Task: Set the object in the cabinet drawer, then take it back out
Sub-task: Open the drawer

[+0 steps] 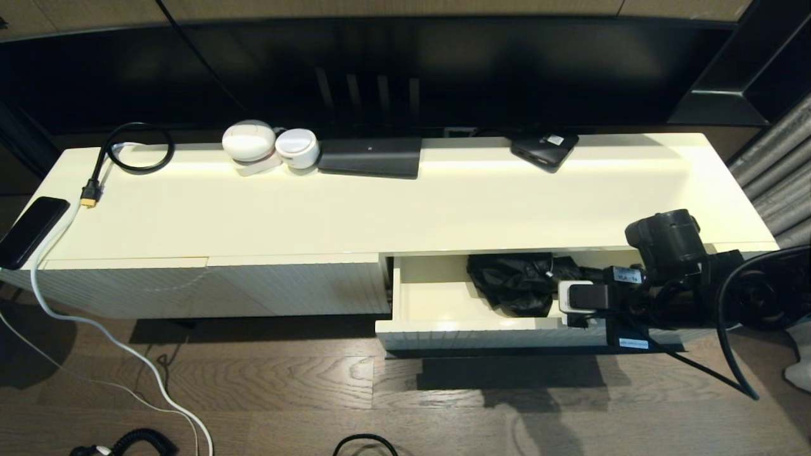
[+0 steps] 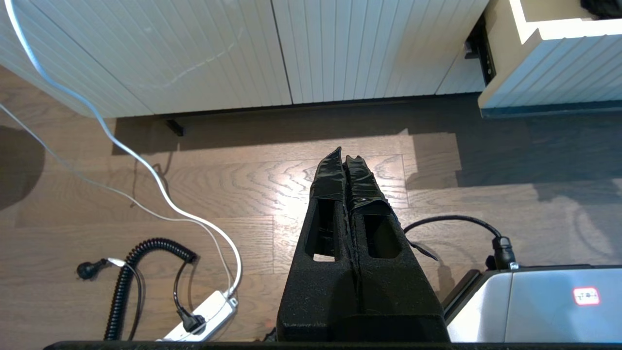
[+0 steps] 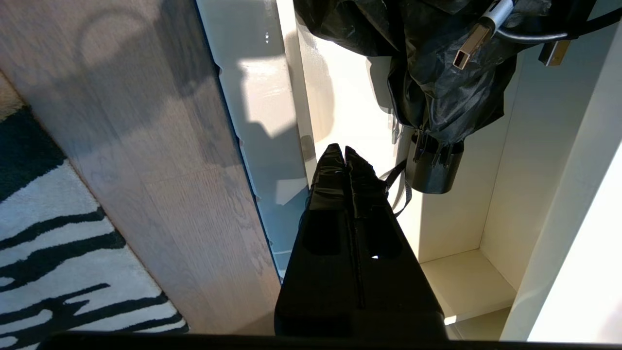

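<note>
Looking at the head view, I see the cabinet drawer [image 1: 437, 304] pulled out from the right half of the long cream cabinet [image 1: 405, 202], ribbed front facing the wood floor [image 1: 266, 386]. Inside the drawer lies a crumpled black folded umbrella [image 1: 510, 282], roughly mid-drawer, toward the back wall, with some cable ends resting on it; the glossy floor to its left is bare. Right wrist view shows the umbrella's [image 3: 437, 87] cylindrical handle end [image 3: 435, 170] and a thin strap, plus metal USB-type plugs [image 3: 469, 46] lying over the fabric.

My right tool [image 3: 344, 150] sits over the drawer's front-right area, fingers pressed together, holding nothing. Its tips are just inside the front panel, near the umbrella's handle end but apart from it; the strap runs beside the fingers, contact I cannot tell. In the head view, the right arm's wrist [image 1: 586, 296] covers the drawer's right part, right beside the umbrella.

My left tool [image 2: 346, 158] hangs low over the floor in front of the closed ribbed panels [image 2: 194, 53], fingers closed, empty, well apart from the drawer.

On the cabinet top: two white round devices [image 1: 269, 144], a flat black box [image 1: 370, 157], a small black gadget [image 1: 545, 149], a looped black cable [image 1: 136, 149], a phone [image 1: 31, 229] at the left edge.
</note>
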You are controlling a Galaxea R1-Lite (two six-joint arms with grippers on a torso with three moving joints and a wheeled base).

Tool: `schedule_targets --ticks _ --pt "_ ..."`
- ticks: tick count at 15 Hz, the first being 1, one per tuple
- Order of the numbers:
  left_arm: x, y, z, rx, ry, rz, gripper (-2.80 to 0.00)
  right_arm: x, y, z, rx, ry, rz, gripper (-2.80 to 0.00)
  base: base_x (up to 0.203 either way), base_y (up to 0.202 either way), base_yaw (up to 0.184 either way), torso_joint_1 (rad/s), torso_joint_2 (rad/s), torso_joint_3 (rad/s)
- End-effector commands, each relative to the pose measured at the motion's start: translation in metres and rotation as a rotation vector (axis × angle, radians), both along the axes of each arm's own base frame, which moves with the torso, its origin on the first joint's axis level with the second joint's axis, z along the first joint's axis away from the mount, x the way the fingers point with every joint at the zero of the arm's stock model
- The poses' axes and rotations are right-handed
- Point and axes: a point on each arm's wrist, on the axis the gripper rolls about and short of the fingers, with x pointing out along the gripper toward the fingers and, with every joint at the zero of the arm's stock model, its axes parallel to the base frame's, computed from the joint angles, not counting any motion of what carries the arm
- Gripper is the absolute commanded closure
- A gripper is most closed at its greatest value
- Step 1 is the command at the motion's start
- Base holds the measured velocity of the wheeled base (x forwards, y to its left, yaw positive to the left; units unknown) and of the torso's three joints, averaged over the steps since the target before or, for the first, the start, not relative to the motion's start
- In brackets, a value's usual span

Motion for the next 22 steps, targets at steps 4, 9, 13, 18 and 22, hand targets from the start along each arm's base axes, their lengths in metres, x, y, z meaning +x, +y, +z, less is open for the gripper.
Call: schedule_targets --ticks 4,9,13,18,22 --pt "0.0 0.0 0.0 0.001 0.0 0.0 0.0 -0.01 -0.002 -0.007 -0.011 0.04 0.005 0.0 0.0 0.0 0.0 0.0 0.0 0.0" --pt "0.0 0.0 0.0 0.001 0.0 0.0 0.0 -0.027 -0.006 -0.016 -0.014 0.086 0.007 0.0 0.0 0.0 0.0 0.0 0.0 0.0" --pt "0.0 0.0 0.0 0.001 0.0 0.0 0.0 -0.038 -0.008 -0.022 -0.015 0.116 0.01 0.0 0.0 0.0 0.0 0.0 0.0 0.0" --pt "0.0 0.0 0.0 0.001 0.0 0.0 0.0 -0.05 -0.01 -0.033 -0.013 0.124 0.01 0.0 0.0 0.0 0.0 0.0 0.0 0.0" --pt "0.0 0.0 0.0 0.001 0.0 0.0 0.0 -0.055 -0.011 -0.035 -0.012 0.113 0.014 0.0 0.0 0.0 0.0 0.0 0.0 0.0"
